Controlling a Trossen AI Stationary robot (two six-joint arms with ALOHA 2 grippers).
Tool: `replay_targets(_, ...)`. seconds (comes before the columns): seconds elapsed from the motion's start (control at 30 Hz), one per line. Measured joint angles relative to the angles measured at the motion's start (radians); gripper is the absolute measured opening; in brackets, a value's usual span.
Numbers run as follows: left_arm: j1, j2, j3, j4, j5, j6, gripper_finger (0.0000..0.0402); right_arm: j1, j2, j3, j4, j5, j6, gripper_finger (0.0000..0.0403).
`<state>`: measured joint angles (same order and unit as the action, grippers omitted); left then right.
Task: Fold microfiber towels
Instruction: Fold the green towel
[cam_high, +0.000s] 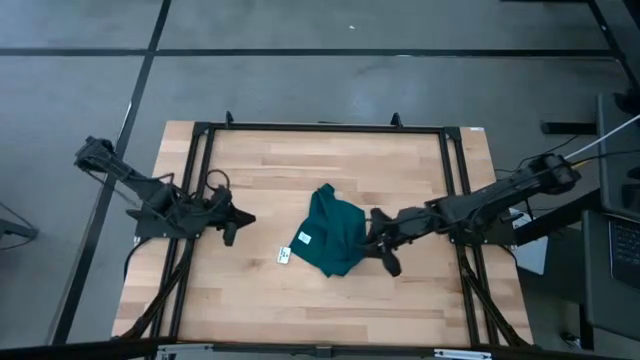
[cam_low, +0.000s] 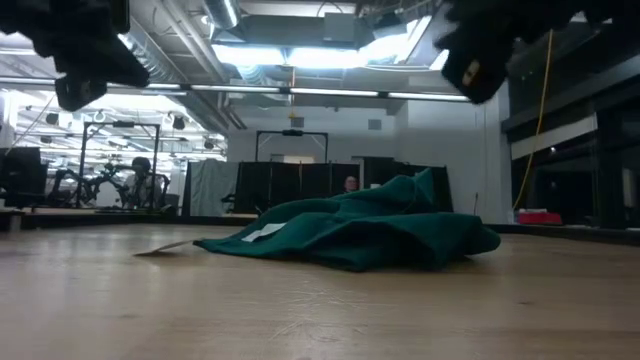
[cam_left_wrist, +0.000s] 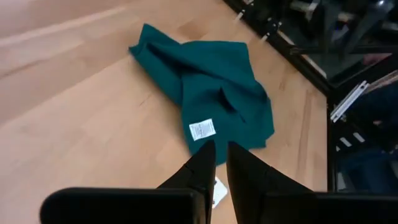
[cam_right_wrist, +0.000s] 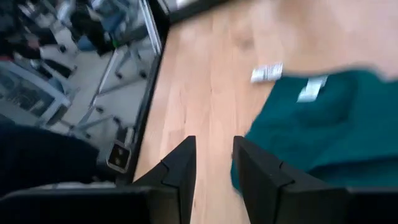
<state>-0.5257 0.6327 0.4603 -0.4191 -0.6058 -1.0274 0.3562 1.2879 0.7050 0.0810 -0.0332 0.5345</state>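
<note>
The dark teal-green towel (cam_high: 333, 235) lies crumpled in a heap at the middle of the table, its white label (cam_high: 305, 237) facing up on its left side. It also shows in the low view (cam_low: 370, 232), the left wrist view (cam_left_wrist: 211, 87) and the right wrist view (cam_right_wrist: 323, 124). My left gripper (cam_high: 237, 225) hangs left of the towel, its fingers nearly together and empty (cam_left_wrist: 221, 163). My right gripper (cam_high: 386, 252) hangs at the towel's right edge, its fingers a narrow gap apart and empty (cam_right_wrist: 214, 158). In the low view both grippers are well above the table.
A small white card (cam_high: 284, 256) lies on the wood just left of the towel's near corner. A black metal frame (cam_high: 320, 127) runs around the table. There is bare wood toward the far edge and the near edge. People sit in the room behind.
</note>
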Motion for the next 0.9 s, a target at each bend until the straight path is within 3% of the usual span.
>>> replay_targets(0.17,-0.047,-0.003,-0.001,0.038,-0.069,0.017,0.0033,0.013,0.119,0.018,0.001,-0.061,0.104,0.0124)
replay_targets(0.33,-0.086,-0.02,-0.002,0.059,-0.091,0.054,0.0033,-0.008,0.193,0.055,0.0,-0.04,0.195,0.014)
replay_targets(0.67,-0.188,-0.079,0.001,0.146,-0.119,0.182,0.0033,-0.09,0.362,0.203,-0.193,-0.02,0.236,0.014)
replay_targets(0.9,-0.274,-0.087,0.001,0.144,-0.155,0.213,0.0033,-0.143,0.365,0.295,-0.246,-0.044,0.247,0.0174)
